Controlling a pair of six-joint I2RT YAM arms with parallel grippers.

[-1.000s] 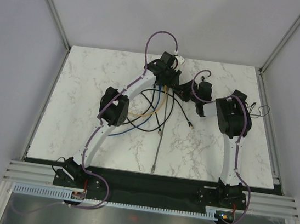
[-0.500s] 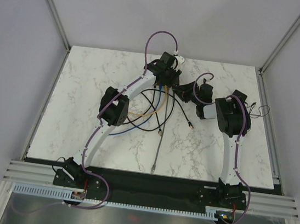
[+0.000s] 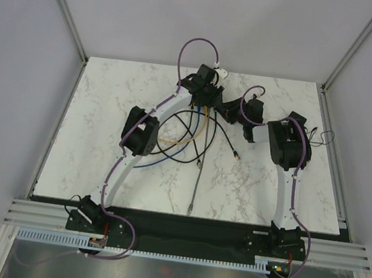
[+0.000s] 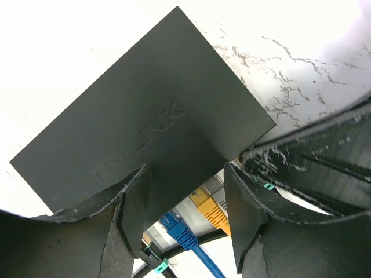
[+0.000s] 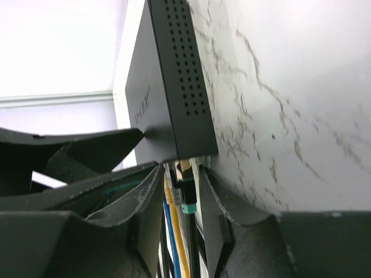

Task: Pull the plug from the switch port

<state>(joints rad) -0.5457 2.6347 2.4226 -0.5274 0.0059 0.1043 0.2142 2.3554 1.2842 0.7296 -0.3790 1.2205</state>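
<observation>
Right gripper (image 5: pixel 178 168) first: its jaws sit close together on either side of the black plug (image 5: pixel 186 198) with the teal clip, but there's no telling whether they're actually pinching it. Over the last second that wrist has scooted in toward the switch (image 4: pixel 145 98) in the top view, while the left arm hasn't budged. So the approach looks done and the pull isn't, with the plug apparently still seated. Left gripper (image 4: pixel 185 171) has its jaws spread apart over the switch's port edge, probably pinning it to the marble table (image 3: pixel 104 135), far middle. The yellow plug (image 4: pixel 210 209) and blue plug (image 4: pixel 177 226) sit with a gap between them. Only readable writing is the TP-LINK embossed on the lid.
</observation>
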